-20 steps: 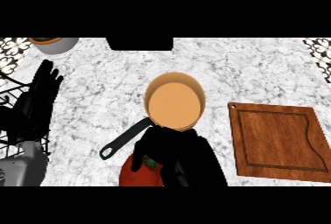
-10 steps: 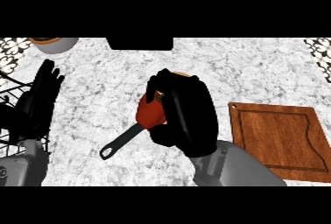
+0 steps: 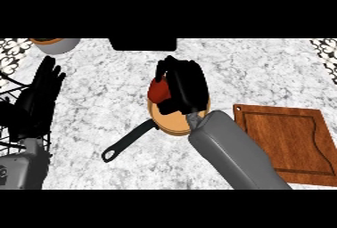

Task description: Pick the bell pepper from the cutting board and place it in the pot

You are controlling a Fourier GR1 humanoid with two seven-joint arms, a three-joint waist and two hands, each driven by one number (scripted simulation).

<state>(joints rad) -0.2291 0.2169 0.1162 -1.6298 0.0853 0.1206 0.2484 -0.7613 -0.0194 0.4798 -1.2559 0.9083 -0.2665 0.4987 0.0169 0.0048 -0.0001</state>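
Note:
The red bell pepper (image 3: pixel 158 89) is held in my right hand (image 3: pixel 184 87), whose fingers curl round it above the far part of the pot. The pot (image 3: pixel 172 124) looks like a tan round pan with a black handle (image 3: pixel 129 142) pointing to the lower left; my hand and forearm cover most of it. The wooden cutting board (image 3: pixel 289 142) lies at the right with nothing on it. My left hand (image 3: pixel 41 95) rests open at the left edge, fingers up.
A black wire rack (image 3: pixel 10 116) stands at the left edge behind my left hand. A grey bowl (image 3: pixel 56 44) sits at the top left, and a dark object (image 3: pixel 142 43) lies at the top centre of the marble counter.
My right hand has carried the bell pepper further away from me, from near the pot's handle side to above the pot's far part. The left hand has not moved.

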